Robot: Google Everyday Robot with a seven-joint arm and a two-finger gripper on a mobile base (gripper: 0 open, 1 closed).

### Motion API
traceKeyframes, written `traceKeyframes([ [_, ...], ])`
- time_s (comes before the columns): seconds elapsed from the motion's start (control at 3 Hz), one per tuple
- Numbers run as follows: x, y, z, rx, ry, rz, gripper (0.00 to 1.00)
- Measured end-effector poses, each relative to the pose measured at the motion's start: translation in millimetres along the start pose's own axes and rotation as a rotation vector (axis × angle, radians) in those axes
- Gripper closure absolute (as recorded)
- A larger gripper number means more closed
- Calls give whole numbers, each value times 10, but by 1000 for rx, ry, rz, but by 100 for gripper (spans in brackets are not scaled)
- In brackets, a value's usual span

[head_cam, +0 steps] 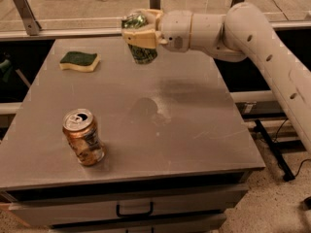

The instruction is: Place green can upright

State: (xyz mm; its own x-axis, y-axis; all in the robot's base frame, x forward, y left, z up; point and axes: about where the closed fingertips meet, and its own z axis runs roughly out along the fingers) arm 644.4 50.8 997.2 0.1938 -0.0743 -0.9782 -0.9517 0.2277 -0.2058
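Observation:
My gripper (139, 34) is shut on the green can (143, 54) and holds it in the air above the far middle of the grey table (194, 130). The can has green-and-white patterned sides and hangs tilted slightly, its lower end pointing down at the table and its middle covered by the fingers (138, 38). My white arm (252, 38) comes in from the right. The can's shadow lies on the table near the middle.
An orange-brown can (83, 137) stands upright, leaning a little, at the front left of the table. A green-and-yellow sponge (79, 61) lies at the far left. A drawer with a black handle (134, 210) is below the table's front edge.

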Motion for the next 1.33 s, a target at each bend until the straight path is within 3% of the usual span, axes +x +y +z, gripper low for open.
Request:
traceKeyframes([
  [0.33, 76, 172, 4, -63, -102, -37, 100],
  [1.0, 85, 207, 60, -71, -131, -48, 100],
  [1.33, 236, 213, -83, -71, -147, -57, 100],
])
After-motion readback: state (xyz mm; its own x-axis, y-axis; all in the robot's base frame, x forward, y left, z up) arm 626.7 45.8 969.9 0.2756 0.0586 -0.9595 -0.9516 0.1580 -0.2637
